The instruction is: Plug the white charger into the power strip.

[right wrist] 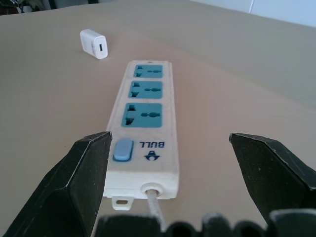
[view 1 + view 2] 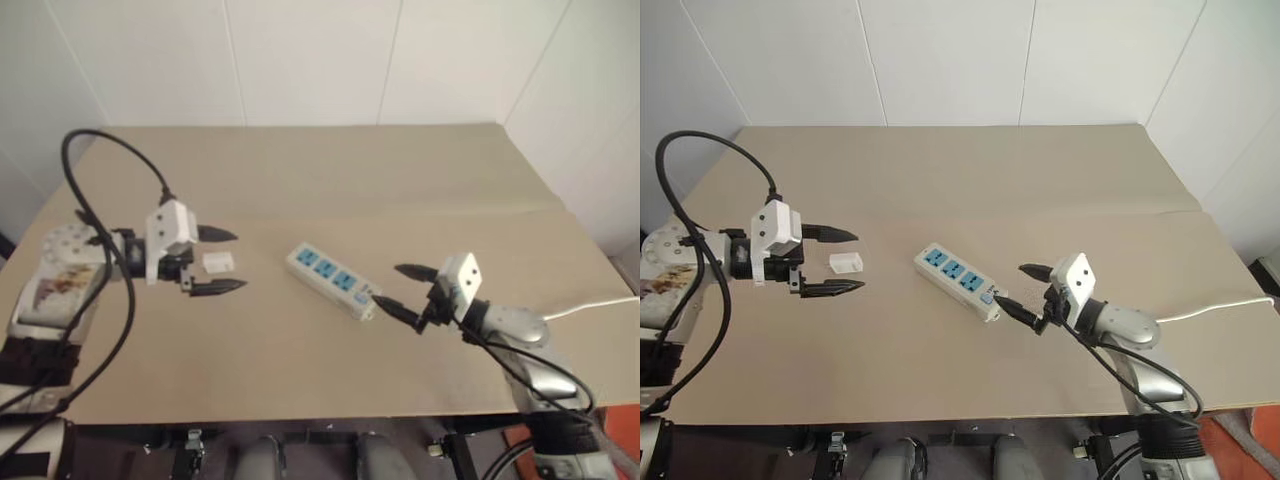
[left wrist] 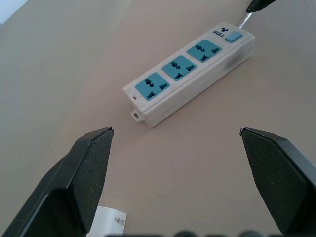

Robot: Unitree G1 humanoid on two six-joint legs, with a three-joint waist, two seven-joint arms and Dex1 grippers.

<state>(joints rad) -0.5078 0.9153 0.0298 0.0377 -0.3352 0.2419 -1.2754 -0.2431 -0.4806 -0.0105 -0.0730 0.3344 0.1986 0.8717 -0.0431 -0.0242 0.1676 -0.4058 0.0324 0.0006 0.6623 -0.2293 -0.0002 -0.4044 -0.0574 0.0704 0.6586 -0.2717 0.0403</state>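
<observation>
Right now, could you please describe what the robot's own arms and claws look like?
Each claw, left and right, has two black, tapered, pointed fingers with a white boxy camera housing mounted behind them. The forearms are silver-grey metal, and black cables loop from each wrist back along the arm.

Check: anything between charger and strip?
Nothing: bare table between charger and strip, seen in both eye views.

Each arm ends in a gripper of two black, tapering, pointed fingers, left gripper [image 2: 226, 260] and right gripper [image 2: 403, 290], topped by a white camera box. Black cables loop along silver-grey forearms; the left forearm carries a label, perhaps printed.
</observation>
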